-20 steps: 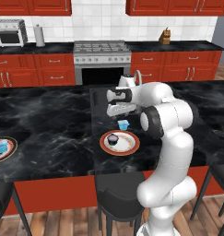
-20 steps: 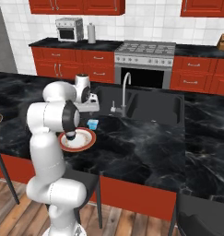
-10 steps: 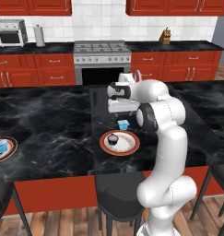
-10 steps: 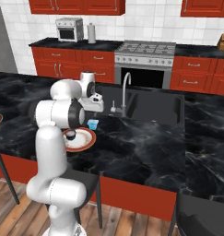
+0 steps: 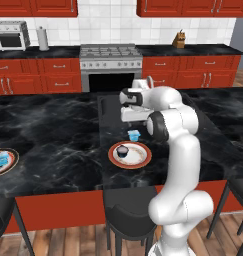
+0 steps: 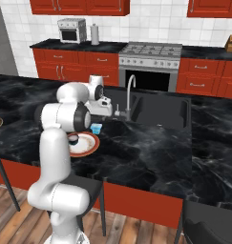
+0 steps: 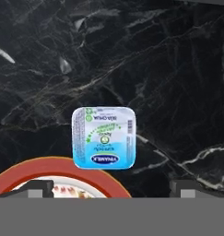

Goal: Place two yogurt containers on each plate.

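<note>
A square light-blue yogurt tub point(image 7: 103, 137), its foil-lid print upside down but readable, is sitting beside the glossy red-rimmed plate point(image 7: 58, 167); gripper point(image 7: 111, 189) fingers are standing wide, holding nothing.

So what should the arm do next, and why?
Probably lower straight down onto the small light-blue square yogurt tub. It sits on the black marble counter just beside the red-rimmed round plate, not on it, and the open end effector hangs above it with nothing held.

light blue yogurt container point(image 7: 103, 137), red-rimmed plate point(image 7: 92, 173)
</note>
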